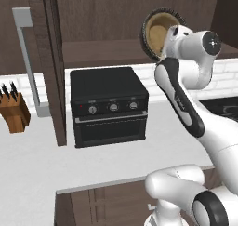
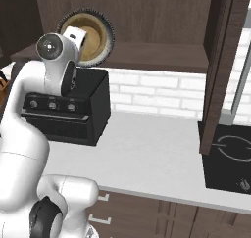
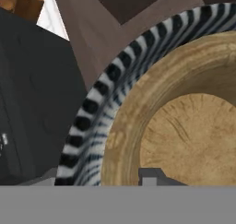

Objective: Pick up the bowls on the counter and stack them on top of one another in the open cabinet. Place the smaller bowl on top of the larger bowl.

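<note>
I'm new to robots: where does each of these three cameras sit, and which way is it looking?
Left base view: behind the arm on its left, facing the toaster oven, knife block and cabinet door; the arm rises at lower right.
Right base view: behind on its right, facing the counter and stovetop; the arm rises at lower left.
Hand view: on the hand, looking into the bowl.
All views share the tilted bowl; both base views share the oven.

arm: rises from 5 o'clock in left base view, elbow bent, forearm reaching up | wrist: raised high | gripper: aimed forward, closed on the bowl rim, held tilted
</note>
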Available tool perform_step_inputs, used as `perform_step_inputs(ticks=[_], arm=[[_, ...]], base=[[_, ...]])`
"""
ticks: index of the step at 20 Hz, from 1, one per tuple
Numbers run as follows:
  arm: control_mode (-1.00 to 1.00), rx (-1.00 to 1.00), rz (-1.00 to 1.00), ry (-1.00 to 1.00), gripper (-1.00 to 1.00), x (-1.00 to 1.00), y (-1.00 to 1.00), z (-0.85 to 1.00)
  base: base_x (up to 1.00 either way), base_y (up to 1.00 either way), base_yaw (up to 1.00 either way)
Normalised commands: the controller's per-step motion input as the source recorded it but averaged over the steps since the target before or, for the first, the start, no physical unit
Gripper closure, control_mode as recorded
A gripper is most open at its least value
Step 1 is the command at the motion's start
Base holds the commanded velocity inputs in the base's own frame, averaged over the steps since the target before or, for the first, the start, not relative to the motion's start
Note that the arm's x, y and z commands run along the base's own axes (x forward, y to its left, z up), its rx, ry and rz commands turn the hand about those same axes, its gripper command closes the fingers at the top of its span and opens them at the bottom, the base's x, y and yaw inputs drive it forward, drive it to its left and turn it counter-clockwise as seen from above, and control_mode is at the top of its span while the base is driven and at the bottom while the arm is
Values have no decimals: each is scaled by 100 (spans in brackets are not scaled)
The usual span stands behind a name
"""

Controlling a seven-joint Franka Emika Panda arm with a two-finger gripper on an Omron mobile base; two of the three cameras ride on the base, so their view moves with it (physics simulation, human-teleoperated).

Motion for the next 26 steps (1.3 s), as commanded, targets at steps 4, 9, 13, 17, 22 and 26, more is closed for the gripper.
perform_step_inputs(ticks=[4, 9, 13, 17, 22, 26], arm=[[-100, -13, 1, 21, 100, 33, 19, -13], [-100, -7, 0, 1, 100, 66, 2, -15], [-100, -6, 0, 0, 100, 94, 0, -19], [-100, -4, 0, -6, -100, 100, 0, -20], [-100, -1, 0, -3, -100, 29, 0, -6], [-100, 0, 0, -16, -100, -54, 0, -2]], base=[[0, 0, 0], [0, 0, 0], [0, 0, 0], [0, 0, 0], [0, 0, 0], [0, 0, 0]])
